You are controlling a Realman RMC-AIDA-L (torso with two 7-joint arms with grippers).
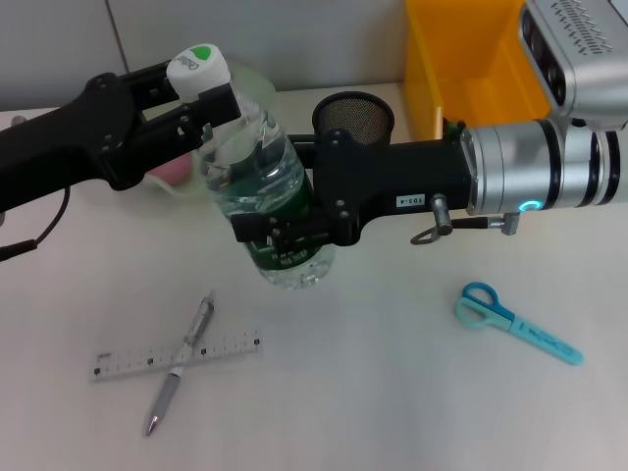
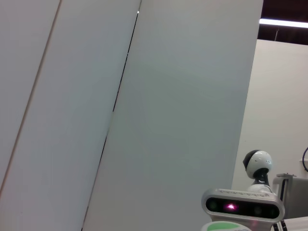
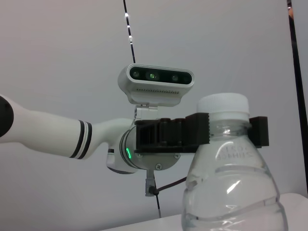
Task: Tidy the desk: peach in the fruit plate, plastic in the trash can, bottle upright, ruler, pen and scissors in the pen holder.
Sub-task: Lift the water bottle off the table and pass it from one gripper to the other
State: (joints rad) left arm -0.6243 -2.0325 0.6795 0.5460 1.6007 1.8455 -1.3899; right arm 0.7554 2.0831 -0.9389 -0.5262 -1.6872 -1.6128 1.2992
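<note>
Nearest the robot, on the white desk (image 1: 392, 412), a pen (image 1: 180, 364) is laid slantwise across a clear ruler (image 1: 178, 354), the two touching where they cross; fine graduation marks can be seen on the ruler, but no figures can be read. To the right, well apart from them, blue scissors (image 1: 515, 322) are laid flat with the handles toward the middle of the desk. Farther in, a clear bottle (image 1: 268, 186) with a white cap and a green label is held upright at the middle of the desk, its base over or on the surface; which cannot be told. Writing on the label and embossed lettering below the bottle's neck are too small or blurred to be read. The lower body of the bottle is pinched by the right gripper (image 1: 285, 234), whose black fingers are pressed against the label, and a small white sticker on that gripper's housing cannot be read. The neck just under the cap is clamped by the left gripper (image 1: 211, 108), as is confirmed in the right wrist view, where black fingers (image 3: 168, 136) are seen on both sides of the neck. Behind the bottle a black mesh pen holder (image 1: 354, 118) is partly hidden by the right arm. A pink object in a pale plate (image 1: 177, 182) is partly hidden by the left arm. Farthest, at the right rear, a yellow bin (image 1: 461, 69) is stood.
</note>
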